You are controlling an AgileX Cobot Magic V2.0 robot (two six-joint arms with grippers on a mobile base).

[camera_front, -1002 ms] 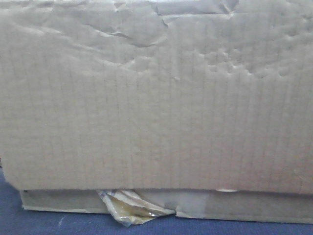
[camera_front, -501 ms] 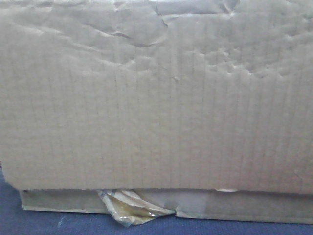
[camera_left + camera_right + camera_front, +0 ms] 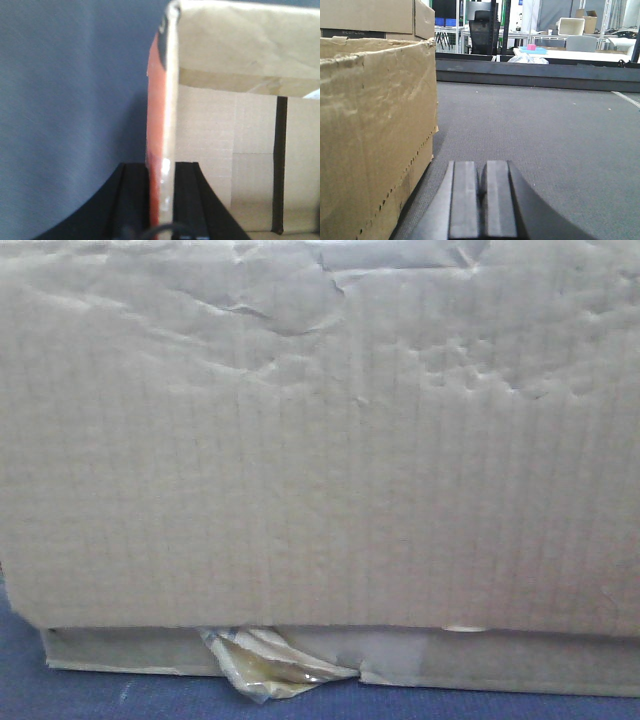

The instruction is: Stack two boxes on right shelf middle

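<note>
1. The left hand (image 3: 160, 167) is closed on a thin cardboard wall (image 3: 167, 90), with one finger on each side. I cannot tell which box this wall belongs to.
2. The right hand (image 3: 481, 170) is closed with nothing in it. It is low near the grey bench (image 3: 545, 140), just beside a corrugated box (image 3: 370, 130).
3. Farther away, the tall box (image 3: 320, 440) sits on the flat box (image 3: 520, 665), whose tape scrap (image 3: 265, 665) sticks out in front. Both rest on the bench, and the steel shelf is not visible.
4. Risk: lifting by one wrinkled wall could bend or tear it. The box would then tilt, because the right hand gives no support.
</note>
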